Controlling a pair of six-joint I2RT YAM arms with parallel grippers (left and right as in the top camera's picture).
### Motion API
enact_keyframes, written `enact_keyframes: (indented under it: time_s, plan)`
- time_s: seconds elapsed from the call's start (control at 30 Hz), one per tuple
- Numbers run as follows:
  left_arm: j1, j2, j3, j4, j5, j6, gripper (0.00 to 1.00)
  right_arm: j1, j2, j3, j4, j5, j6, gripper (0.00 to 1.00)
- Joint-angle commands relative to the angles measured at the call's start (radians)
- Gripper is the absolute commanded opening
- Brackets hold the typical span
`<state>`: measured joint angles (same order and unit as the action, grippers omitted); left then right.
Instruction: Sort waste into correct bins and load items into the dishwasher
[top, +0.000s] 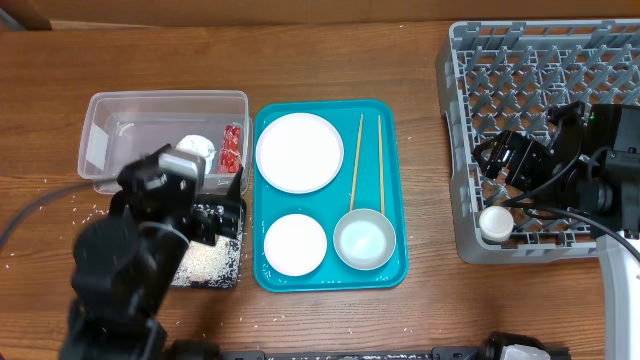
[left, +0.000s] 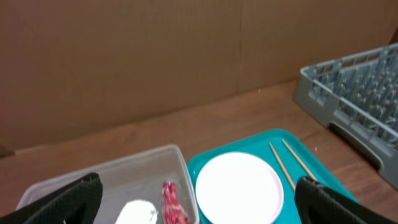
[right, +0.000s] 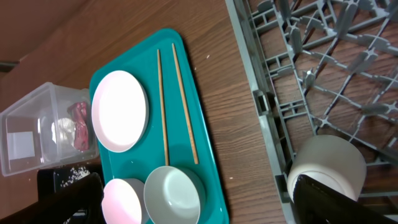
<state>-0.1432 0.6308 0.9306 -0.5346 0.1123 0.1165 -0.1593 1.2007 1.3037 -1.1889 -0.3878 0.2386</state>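
The clear tub (top: 120, 120) holds the white napkin wad (top: 197, 147) and the red wrapper (top: 233, 147); both also show in the left wrist view, the wad (left: 138, 213) and the wrapper (left: 172, 202). The black tray (top: 232, 280) holds rice (top: 208, 262). My left gripper (top: 222, 200) (left: 196, 196) is open and empty above the tub's near right corner. The teal tray (top: 392, 200) carries the large plate (top: 299, 152), smaller plate (top: 295, 243), metal bowl (top: 364, 241) and chopsticks (top: 368, 155). My right gripper (top: 498, 178) (right: 199, 202) is open over the dish rack's (top: 540, 70) left edge, next to a white bowl (top: 496, 223) (right: 326, 165) in the rack.
Loose rice grains (top: 85, 213) lie on the wood table left of the black tray. A cardboard wall (left: 155, 56) stands behind the table. A bare strip of table (top: 425, 190) separates the teal tray from the rack.
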Motion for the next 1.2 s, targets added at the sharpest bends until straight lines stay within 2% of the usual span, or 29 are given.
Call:
enact_keyframes:
  time_s: [0.0,0.2,0.27,0.4,0.57,0.73,0.8,1.17]
  plan:
    - [0.020,-0.145,-0.179,0.098,0.012,0.042,1.00,-0.004,-0.005,0.023,0.006,0.003,-0.003,1.00]
    - [0.053,-0.411,-0.453,0.196,0.016,0.032,1.00,-0.004,-0.005,0.023,0.006,0.003,-0.003,1.00]
    - [0.058,-0.521,-0.540,0.200,0.015,0.033,1.00,-0.004,-0.005,0.023,0.006,0.003,-0.003,1.00]
    - [0.065,-0.629,-0.644,0.200,0.007,0.046,1.00,-0.004,-0.005,0.023,0.006,0.003,-0.003,1.00]
    - [0.074,-0.628,-0.752,0.282,0.004,0.045,1.00,-0.004,-0.005,0.023,0.006,0.003,-0.003,1.00]
    - [0.074,-0.628,-0.916,0.512,0.011,0.044,1.00,-0.004,-0.005,0.023,0.006,0.003,-0.003,1.00]
    - [0.079,-0.627,-0.926,0.468,0.008,0.041,1.00,-0.004,-0.005,0.023,0.006,0.003,-0.003,1.00]
    - [0.141,-0.627,-0.926,0.468,0.008,0.040,1.00,-0.004,-0.005,0.023,0.006,0.003,-0.003,1.00]
